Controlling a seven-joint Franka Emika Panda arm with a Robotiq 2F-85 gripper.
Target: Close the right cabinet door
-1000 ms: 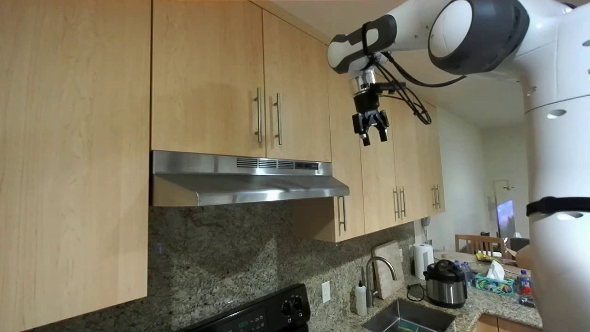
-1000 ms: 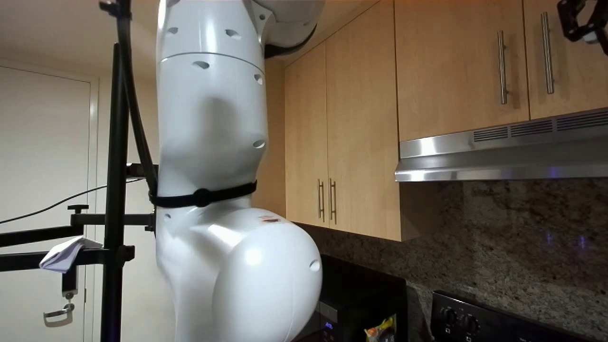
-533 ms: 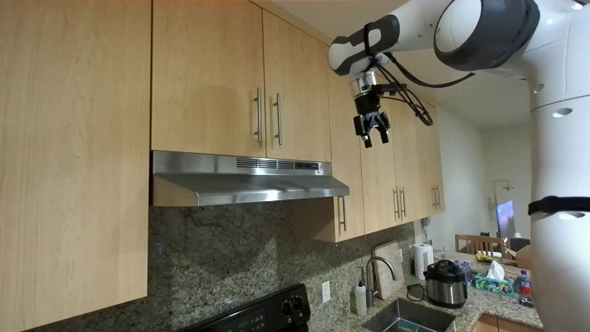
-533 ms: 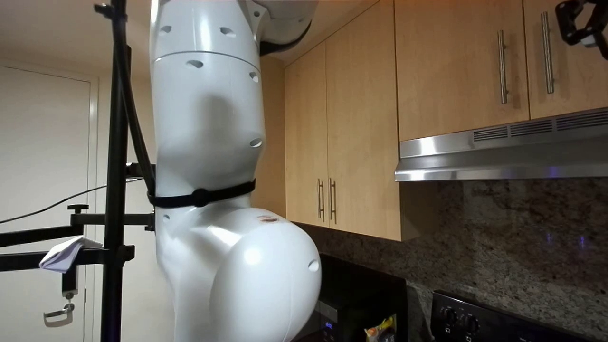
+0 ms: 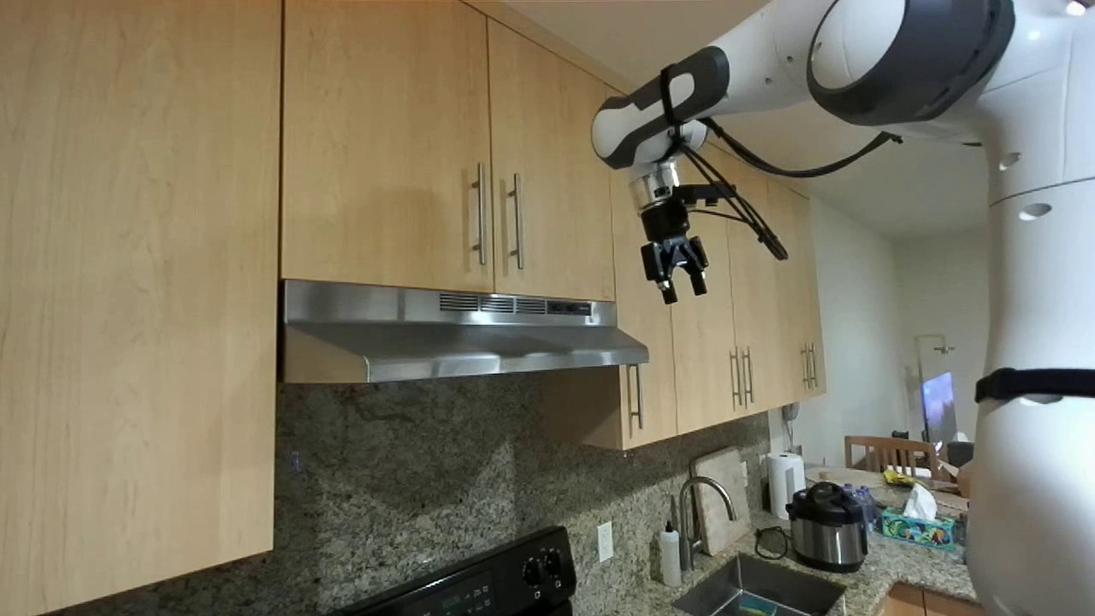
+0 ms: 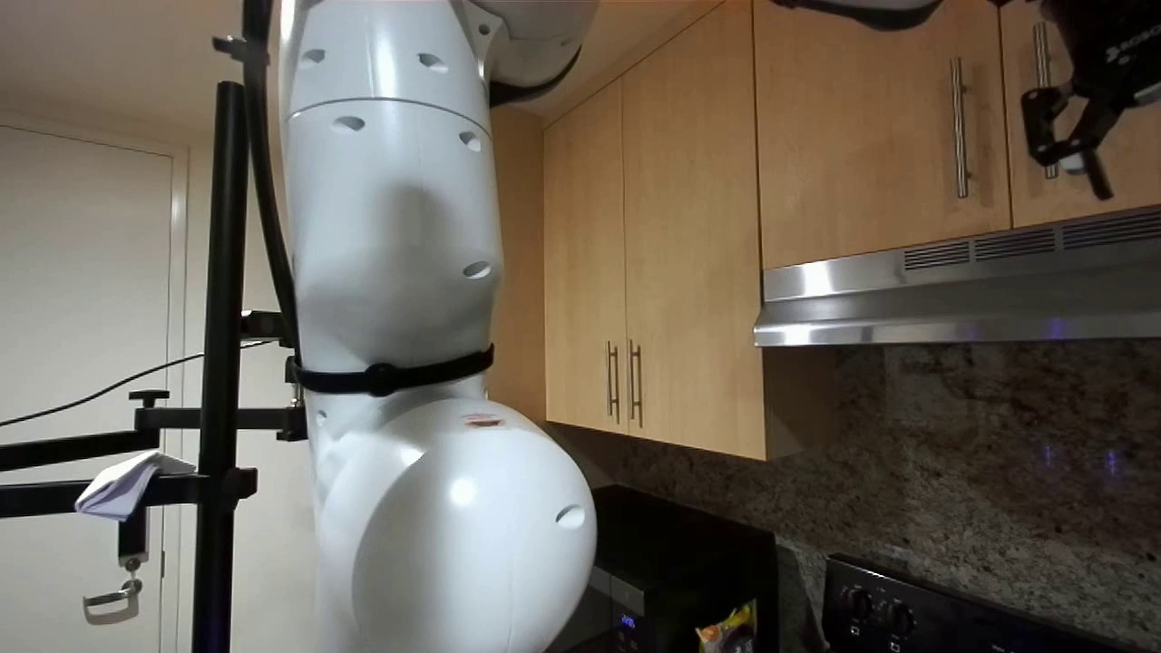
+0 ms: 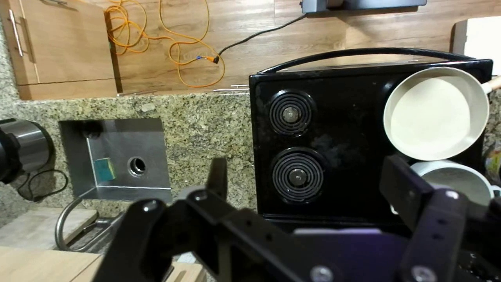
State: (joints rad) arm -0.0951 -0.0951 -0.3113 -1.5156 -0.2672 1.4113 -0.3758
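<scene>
"Is the right cabinet door point(image 5: 556, 167) closed?"

"Looks so: flush beside its twin point(image 5: 385, 145), above the top edge of the hood point(image 5: 466, 342), near its right corner."

"And the gripper point(image 5: 683, 289)?"

"Spread wide, gripping nothing. I'd guess only backing away is left."

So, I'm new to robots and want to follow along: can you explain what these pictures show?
It's a white robot arm ending in a black two-fingered gripper, open and holding nothing. Two pictures are taken from outside it, showing kitchen cabinets; the third is taken from on the arm itself, looking down past the gripper. There, a pale pan and a partly hidden pot sit on a black stove, beside a stone counter with a sink holding a sponge. The job is closing the right cabinet door, above the range hood; it looks shut, with the gripper apart from it.
</scene>
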